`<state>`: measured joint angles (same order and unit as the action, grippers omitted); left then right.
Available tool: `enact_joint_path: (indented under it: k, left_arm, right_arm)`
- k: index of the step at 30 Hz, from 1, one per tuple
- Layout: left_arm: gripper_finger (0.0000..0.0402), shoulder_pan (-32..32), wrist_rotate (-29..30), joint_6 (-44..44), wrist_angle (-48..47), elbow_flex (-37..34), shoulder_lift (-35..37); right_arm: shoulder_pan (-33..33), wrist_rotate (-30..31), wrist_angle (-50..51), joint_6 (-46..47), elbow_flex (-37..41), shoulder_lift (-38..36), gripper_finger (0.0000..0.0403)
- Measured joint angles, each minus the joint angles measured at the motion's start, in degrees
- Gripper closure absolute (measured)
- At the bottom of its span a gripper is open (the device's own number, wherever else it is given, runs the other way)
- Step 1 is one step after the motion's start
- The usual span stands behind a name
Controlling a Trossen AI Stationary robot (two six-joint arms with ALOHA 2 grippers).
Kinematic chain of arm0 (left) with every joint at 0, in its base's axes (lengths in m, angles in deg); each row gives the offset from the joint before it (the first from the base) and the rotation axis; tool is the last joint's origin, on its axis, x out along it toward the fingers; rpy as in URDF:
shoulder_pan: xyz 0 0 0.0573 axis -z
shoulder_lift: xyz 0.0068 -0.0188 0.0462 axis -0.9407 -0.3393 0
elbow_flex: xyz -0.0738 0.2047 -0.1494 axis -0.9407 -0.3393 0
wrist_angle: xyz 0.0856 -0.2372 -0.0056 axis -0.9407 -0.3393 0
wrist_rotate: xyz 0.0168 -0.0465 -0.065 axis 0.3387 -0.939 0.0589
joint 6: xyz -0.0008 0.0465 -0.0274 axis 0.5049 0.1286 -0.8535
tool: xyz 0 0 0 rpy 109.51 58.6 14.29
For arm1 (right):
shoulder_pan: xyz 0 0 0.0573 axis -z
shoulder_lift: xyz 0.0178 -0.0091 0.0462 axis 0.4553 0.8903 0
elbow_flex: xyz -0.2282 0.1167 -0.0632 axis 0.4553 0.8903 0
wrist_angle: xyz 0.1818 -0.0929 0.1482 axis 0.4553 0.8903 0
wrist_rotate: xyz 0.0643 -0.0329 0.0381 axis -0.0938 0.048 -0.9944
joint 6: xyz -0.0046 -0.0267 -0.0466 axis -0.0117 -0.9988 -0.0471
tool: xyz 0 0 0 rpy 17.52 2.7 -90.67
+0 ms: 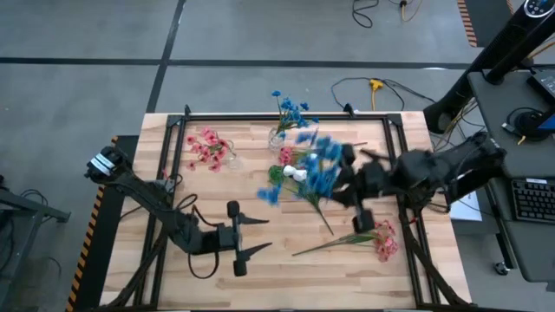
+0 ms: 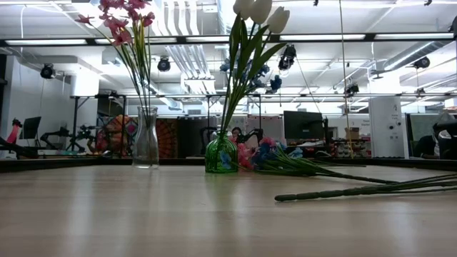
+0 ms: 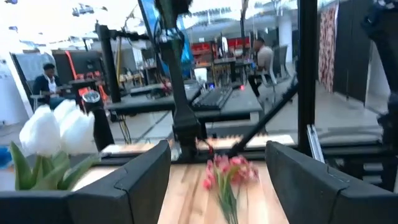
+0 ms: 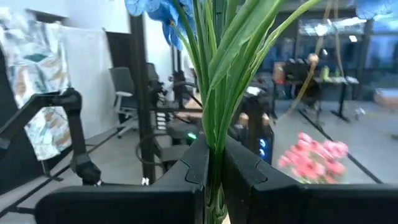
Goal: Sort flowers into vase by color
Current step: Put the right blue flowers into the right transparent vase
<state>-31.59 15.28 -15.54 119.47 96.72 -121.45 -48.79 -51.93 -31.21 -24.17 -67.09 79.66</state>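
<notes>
Robotics lab / open-plan workshop. Wooden desk [image 1: 260, 269] in a black metal frame [image 1: 286, 114] on grey concrete floor [image 1: 87, 52], cables [image 1: 368, 87] trailing across it. Far side of the room: exposed ceiling ducts [image 2: 178, 50] and strip lights [image 2: 43, 41], monitors [image 2: 303, 125] on workstations, other robot arm rigs [image 2: 61, 135], office chairs [image 4: 121, 93]. People seated at benches [image 3: 45, 81]. Keyboard [image 1: 529, 199] on the right-hand side desk.
</notes>
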Motion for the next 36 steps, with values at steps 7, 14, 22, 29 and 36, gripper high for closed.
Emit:
enact_joint_path:
  k: [7, 14, 22, 29, 36]
  left_arm:
    - [0.0157, -2.2, -2.7, 4.4, 8.9, 0.0, -2.4]
    - [0.0157, -4.0, -8.9, 1.4, 10.3, 0.0, -2.8]
    - [0.016, -4.3, -10.9, 0.5, 11.7, 0.0, -2.8]
    - [0.0215, -4.4, -10.9, 0.8, 11.7, 0.0, -2.8]
    - [0.0349, -4.2, -11.3, 0.8, 11.3, 0.0, -2.8]
  right_arm:
    - [-3.1, 0.0, -13.3, -5.4, 0.1, 8.7, 0.0381]
    - [-3.2, 0.0, -22.9, -7.6, 0.0, 14.9, 0.0381]
    - [-3.2, 0.0, -30.7, -9.9, 0.0, 19.2, 0.0381]
    - [-3.1, 0.0, -36.0, -11.3, 0.0, 22.5, 0.0381]
    - [-3.1, 0.6, -36.4, -11.4, 0.0, 23.2, 0.0381]
